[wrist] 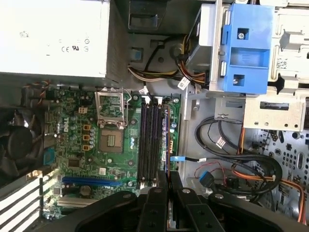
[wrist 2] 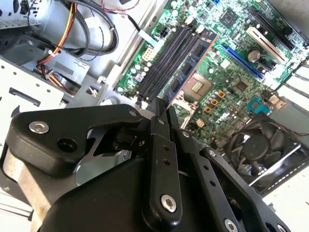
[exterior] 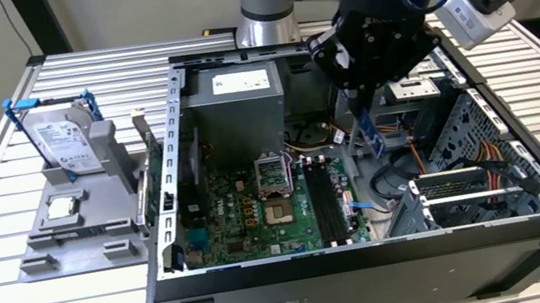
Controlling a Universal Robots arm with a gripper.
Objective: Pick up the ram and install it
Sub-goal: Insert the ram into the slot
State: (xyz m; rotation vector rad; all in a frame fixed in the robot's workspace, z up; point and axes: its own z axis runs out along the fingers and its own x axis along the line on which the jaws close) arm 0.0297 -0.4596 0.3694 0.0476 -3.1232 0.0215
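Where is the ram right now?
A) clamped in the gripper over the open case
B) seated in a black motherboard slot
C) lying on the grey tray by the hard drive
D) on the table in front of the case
A: the ram hangs on edge from the gripper, above the motherboard's empty black slots.

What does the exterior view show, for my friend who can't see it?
The robot arm's tool holds the ram, a thin blue stick, on end above the open computer case, near the black memory slots. On the exterior view's left, a hard drive and a processor chip sit on a grey holder.
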